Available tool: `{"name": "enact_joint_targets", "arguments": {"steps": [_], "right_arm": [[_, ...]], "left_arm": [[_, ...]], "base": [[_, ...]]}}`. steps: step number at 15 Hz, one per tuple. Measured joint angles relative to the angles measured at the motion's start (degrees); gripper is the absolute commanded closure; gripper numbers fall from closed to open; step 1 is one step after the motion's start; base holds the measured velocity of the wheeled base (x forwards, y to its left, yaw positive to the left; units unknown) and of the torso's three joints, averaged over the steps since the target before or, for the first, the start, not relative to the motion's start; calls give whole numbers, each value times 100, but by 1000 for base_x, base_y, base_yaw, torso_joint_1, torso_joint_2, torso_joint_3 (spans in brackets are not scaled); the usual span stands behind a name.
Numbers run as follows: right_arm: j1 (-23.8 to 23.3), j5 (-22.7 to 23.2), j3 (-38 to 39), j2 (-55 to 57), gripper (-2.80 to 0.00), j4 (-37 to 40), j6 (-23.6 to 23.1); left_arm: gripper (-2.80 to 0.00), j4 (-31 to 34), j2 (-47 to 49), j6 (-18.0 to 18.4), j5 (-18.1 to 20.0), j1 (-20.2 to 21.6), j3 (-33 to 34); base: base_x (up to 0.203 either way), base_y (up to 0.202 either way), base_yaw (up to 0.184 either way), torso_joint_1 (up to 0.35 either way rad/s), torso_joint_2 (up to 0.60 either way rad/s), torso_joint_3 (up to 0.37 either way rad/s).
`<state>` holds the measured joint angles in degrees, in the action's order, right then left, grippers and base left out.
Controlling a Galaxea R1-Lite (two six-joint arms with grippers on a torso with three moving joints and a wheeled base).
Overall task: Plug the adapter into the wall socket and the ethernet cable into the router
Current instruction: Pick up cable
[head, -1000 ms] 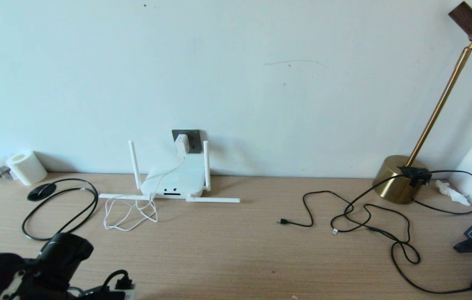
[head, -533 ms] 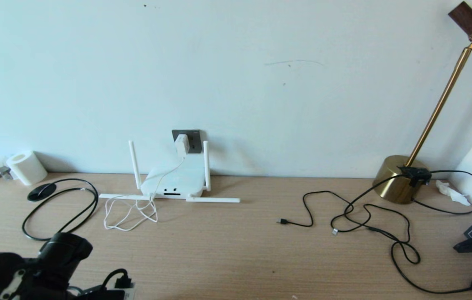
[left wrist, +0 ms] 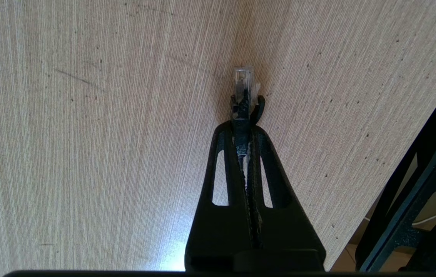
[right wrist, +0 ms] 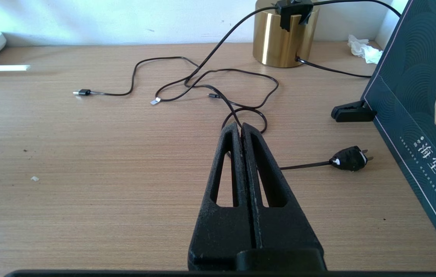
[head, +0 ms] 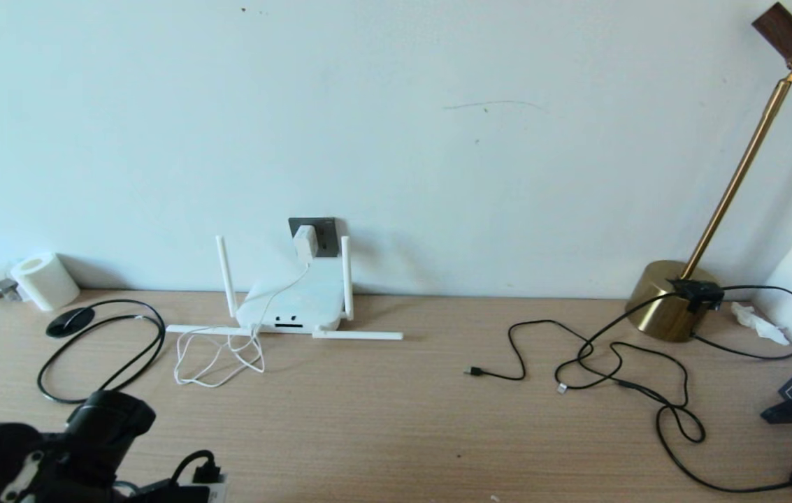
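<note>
So we had the ethernet cable (left wrist: 244, 89) pinched in our left gripper (left wrist: 243, 127), fingers clamped on it just behind the clear clip connector, sitting low over the desk (head: 382, 412) at its near left corner. The black loop of that cable lay further back on the left. Moving right, the router (head: 291, 304) sat against the wall with the adapter (head: 304, 242) already in the wall socket (head: 326, 234) right above it, so we'd say the plug half was done and the cable half was in hand. Next we'd need to carry the connector forward and line it up square with the dark port slot. Our right gripper (right wrist: 241, 129) was parked over the right side, fingers closed on nothing. Compared with a second earlier, basically nothing had moved except our left fingers, which had closed on the cable.
</note>
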<state>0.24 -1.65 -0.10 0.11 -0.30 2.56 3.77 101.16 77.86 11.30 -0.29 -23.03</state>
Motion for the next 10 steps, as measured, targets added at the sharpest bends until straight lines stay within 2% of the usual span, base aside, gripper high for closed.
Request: {"name": "enact_joint_targets", "arguments": {"steps": [4, 7, 10], "right_arm": [[0, -1, 0, 0, 0, 0, 0], [2, -1, 0, 0, 0, 0, -3], [-2, 0, 0, 0, 0, 0, -1]], "left_arm": [[0, 16, -159, 23, 115, -59, -44], [0, -138, -418, 30, 504, -261, -858], [0, -149, -571, -157, 607, -700, -2061]], "base": [[0, 0, 0, 0, 0, 0], [0, 0, 0, 0, 0, 0], [0, 0, 0, 0, 0, 0]]}}
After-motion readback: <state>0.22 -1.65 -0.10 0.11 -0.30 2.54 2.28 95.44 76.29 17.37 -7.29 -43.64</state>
